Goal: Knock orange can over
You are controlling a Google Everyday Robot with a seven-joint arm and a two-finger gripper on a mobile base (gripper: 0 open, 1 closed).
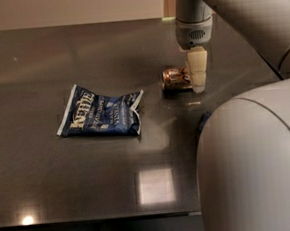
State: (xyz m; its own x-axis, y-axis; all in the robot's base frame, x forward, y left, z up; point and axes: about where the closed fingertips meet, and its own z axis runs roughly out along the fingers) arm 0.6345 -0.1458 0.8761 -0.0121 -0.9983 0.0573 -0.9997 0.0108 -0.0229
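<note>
The orange can lies on its side on the dark table, right of the middle, its long axis pointing left to right. My gripper hangs down from the arm's wrist and stands right at the can's right end, touching it or nearly so. It holds nothing that I can see.
A dark-blue Kettle chip bag lies flat to the left of the can. A small dark-blue wrapped bar peeks out beside the big grey arm body, which fills the lower right. The table's front edge runs along the bottom.
</note>
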